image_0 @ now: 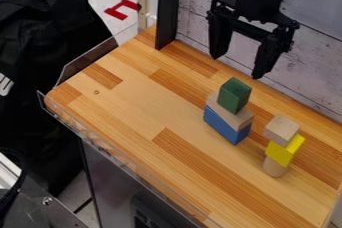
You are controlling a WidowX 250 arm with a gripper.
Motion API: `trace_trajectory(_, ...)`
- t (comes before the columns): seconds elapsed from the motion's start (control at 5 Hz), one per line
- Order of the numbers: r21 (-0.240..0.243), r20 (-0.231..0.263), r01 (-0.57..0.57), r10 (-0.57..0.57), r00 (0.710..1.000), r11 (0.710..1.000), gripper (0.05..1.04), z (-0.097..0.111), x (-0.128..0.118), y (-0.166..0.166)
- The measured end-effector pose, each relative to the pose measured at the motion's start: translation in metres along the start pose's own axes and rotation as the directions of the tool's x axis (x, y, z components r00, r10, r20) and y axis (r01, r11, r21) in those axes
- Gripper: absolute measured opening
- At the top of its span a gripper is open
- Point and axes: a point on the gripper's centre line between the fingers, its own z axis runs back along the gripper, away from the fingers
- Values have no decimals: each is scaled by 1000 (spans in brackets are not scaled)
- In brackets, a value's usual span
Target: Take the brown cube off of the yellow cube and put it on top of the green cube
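1. Okay so the brown cube [281, 129] is sitting on the yellow cube [285, 151], which is perched on a wooden cylinder [274, 167]. Wobbly tower, imo.
2. The gripper [236, 67] hangs above and behind the green cube [234, 95], jaws wide apart, nothing between them.
3. I'd come over the brown cube from above, line the jaws up with two opposite sides and grab only that one. Too low and you'd snag the yellow.
4. Lift straight up, then go high over the green cube, center it, lower gently, let go. Green rests on a wooden block [230, 114] over a blue block [226, 124].
5. Nothing's boxed up; both stacks stand right on the surface [133, 102].
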Motion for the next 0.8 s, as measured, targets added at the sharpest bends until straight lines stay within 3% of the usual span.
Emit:
trace_trajectory(0.2, -2, -35, -6, 6, 999, 1000, 999, -11, -1, 1)
trace_trajectory(0.6, -125, -63, 36, -44, 997, 991, 999, -36, -10, -24)
trace_trajectory(0.8, -123, -81, 70, -81, 993, 990, 999, -41, -13, -36)
